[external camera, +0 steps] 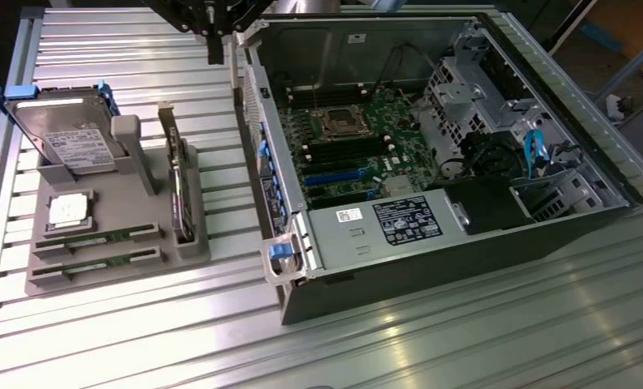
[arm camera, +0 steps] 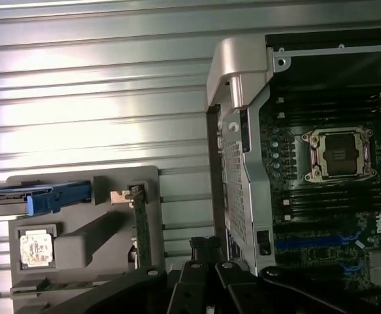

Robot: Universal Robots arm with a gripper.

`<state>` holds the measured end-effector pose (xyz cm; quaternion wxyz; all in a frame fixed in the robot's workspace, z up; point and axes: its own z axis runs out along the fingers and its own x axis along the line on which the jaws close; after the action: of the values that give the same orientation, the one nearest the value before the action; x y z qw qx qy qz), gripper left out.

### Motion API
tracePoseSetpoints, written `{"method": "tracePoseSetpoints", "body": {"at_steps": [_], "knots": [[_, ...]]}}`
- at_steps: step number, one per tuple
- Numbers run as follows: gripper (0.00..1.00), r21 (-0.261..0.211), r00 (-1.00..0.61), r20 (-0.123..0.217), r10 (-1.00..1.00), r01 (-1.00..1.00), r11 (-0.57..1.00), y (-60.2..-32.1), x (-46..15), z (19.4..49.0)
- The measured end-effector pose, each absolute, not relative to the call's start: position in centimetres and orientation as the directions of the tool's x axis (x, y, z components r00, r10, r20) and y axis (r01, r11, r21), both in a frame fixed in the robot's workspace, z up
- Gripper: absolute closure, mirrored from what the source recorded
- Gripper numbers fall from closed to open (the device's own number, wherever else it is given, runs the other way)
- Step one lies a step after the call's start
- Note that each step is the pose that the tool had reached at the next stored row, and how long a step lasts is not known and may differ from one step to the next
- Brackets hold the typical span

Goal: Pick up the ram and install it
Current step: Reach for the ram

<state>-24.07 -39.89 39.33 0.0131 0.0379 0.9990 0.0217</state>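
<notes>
We find the gripper [external camera: 215, 44] hanging at 12 o'clock in the exterior view, over the strip of table [external camera: 462, 348] between the grey holder [external camera: 116, 280] and the open computer case [external camera: 430, 271]. We cannot tell whether it is parted or closed. The ram [external camera: 96, 238] stands on its long edge in a slot of the holder, at about 7 o'clock from the gripper and well apart from it, with its twin [external camera: 94, 265] just beside it. We judge the slots keep each stick in a known, reachable spot. The case lies on its side, so the memory slots [external camera: 349, 150] face upward.
</notes>
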Motion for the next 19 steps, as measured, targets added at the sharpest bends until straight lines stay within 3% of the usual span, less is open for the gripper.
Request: {"method": "tracePoseSetpoints", "body": {"at_steps": [19], "knots": [[0.89,0.044,-0.997,-0.025,0.076,0.075,0.996,-39.9,-28.5,39.3]]}}
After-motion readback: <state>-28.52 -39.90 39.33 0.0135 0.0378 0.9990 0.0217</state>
